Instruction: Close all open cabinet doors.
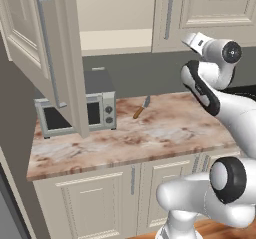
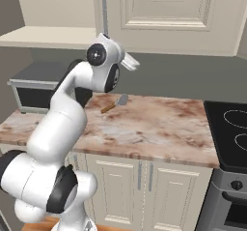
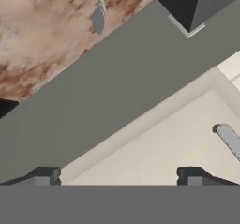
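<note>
One tall cream cabinet door [image 1: 35, 43] with a long grey bar handle [image 1: 47, 48] stands swung out at the left, baring the cabinet's inside [image 1: 115, 13]. To its right, a second cabinet door [image 1: 210, 8] lies flat against its cabinet, with its own handle [image 1: 169, 10]. My gripper [image 3: 117, 176] is open and holds nothing, the fingertips [image 3: 44, 175] set wide apart. It hovers by the lower edge of the shut door [image 3: 178, 143], close to the bottom end of that handle [image 3: 228, 138]. The white hand [image 2: 129, 61] shows just under that door [image 2: 164, 7].
A grey toaster oven [image 1: 75, 113] sits on the marbled counter [image 1: 165, 133] beneath the open door. A wooden-handled knife [image 1: 141, 108] lies near the back wall. A black stovetop [image 2: 231, 128] borders the counter on the right. Base cabinet doors [image 1: 95, 203] run below.
</note>
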Available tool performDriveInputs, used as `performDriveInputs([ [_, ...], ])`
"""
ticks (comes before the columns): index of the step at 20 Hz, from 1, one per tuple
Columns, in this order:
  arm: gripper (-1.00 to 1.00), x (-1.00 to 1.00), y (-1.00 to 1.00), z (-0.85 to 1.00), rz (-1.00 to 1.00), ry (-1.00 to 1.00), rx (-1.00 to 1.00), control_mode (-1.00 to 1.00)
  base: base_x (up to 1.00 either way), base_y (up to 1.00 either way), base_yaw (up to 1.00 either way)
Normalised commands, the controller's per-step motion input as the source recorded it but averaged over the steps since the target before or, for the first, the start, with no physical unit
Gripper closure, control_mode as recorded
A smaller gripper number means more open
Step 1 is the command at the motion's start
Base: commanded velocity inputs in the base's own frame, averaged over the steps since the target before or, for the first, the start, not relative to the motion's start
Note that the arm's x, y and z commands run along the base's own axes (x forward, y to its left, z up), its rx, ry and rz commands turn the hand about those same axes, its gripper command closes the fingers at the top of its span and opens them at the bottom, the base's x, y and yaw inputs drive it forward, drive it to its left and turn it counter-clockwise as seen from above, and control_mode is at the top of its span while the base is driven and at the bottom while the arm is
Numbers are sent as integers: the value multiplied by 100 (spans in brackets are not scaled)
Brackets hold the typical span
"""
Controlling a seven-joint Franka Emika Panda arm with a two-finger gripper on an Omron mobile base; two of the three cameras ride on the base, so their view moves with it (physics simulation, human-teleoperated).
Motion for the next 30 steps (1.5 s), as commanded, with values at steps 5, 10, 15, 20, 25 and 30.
performDriveInputs([
  [5, -100, -100, 3, 31, -10, -3, 0, -100, 0, 0, 0],
  [10, -100, -100, 15, 34, -6, 0, -1, -100, 0, 0, 0],
  [15, -100, -100, 19, 19, -5, 0, 0, -100, 0, 0, 0],
  [20, -100, -98, 29, 0, 0, -8, 0, -100, 0, 0, 0],
  [25, -100, -73, 42, 0, 0, -16, 10, -100, 0, 0, 0],
  [30, -100, -51, 51, 0, 0, -19, 21, -100, 0, 0, 0],
])
